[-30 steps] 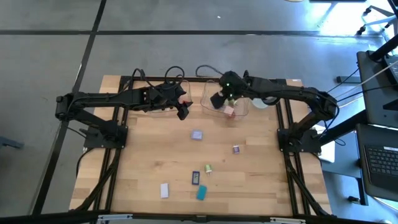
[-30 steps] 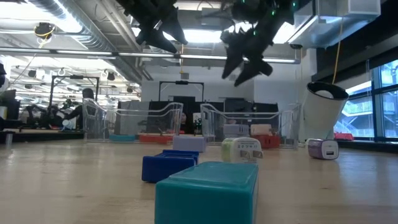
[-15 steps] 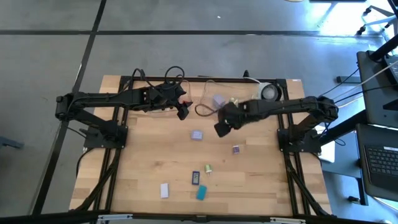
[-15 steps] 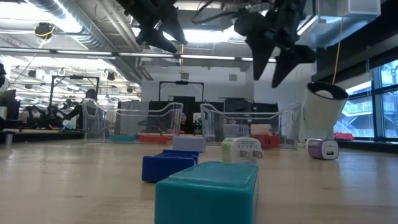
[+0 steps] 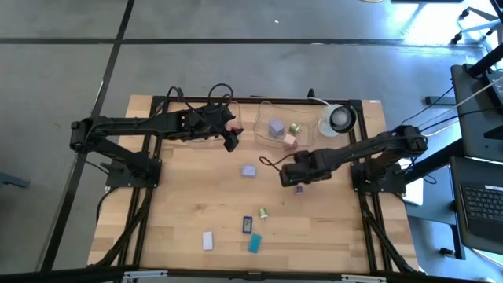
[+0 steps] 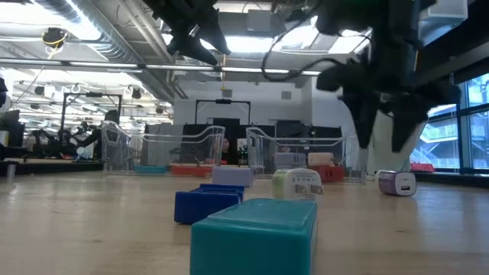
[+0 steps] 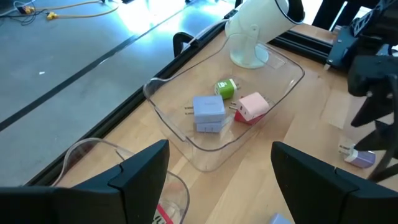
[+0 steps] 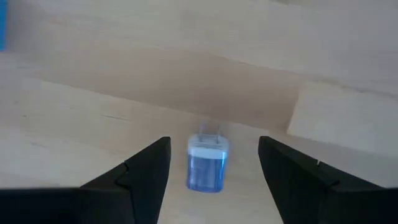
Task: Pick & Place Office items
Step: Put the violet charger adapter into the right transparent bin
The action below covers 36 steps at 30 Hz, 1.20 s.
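The right gripper (image 8: 211,168) is held low over the counter (image 5: 181,196), its jaws apart, with a small lilac charger (image 8: 208,163) seen lying flat on the wood between them, untouched. In the high view the same charger (image 5: 299,189) is seen just beside that gripper (image 5: 292,178). The left gripper (image 5: 233,140) is held raised near a clear tray (image 7: 273,93), jaws wide apart and empty. Ahead of those jaws, five items are seen inside the tray: two lilac (image 7: 209,113), one green (image 7: 226,88), one pink (image 7: 252,107), one red.
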Each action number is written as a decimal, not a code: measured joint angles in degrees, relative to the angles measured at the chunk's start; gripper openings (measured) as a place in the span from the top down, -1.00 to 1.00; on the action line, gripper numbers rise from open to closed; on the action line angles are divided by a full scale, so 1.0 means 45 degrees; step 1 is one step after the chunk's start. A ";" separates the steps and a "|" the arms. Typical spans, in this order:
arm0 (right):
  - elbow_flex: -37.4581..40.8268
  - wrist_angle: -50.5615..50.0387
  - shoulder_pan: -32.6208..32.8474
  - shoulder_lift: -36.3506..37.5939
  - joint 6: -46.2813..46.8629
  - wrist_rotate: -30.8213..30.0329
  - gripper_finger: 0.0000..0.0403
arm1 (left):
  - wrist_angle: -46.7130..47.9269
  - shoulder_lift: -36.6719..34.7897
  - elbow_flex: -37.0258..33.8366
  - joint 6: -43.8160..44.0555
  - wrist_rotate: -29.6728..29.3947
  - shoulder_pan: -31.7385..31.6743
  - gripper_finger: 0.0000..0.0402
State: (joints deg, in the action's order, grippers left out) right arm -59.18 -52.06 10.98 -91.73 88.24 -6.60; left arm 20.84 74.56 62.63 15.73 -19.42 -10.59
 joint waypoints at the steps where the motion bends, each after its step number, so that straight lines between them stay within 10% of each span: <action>1: 0.0208 0.0290 0.0088 -0.0039 0.0230 0.0004 -0.22 | 0.0000 0.0000 -0.0005 0.0000 0.0004 0.0000 -0.39; 18: 0.1018 0.2284 0.0672 -0.1535 0.0366 0.0382 -0.21 | 0.0030 0.0000 -0.0010 0.0001 -0.0001 -0.0005 -0.39; 29: 0.1011 0.2386 0.0672 -0.1660 -0.0153 0.0377 0.34 | -0.0005 -0.0005 -0.0010 0.0000 -0.0001 -0.0004 -0.39; 36: 0.1006 0.2386 0.0657 -0.1641 -0.0578 0.0505 0.33 | -0.0008 -0.0001 -0.0010 0.0000 -0.0001 -0.0005 -0.39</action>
State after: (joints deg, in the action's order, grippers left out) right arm -54.65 -41.32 13.93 -99.11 85.64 -4.33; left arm 20.80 74.56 62.59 15.73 -19.42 -10.61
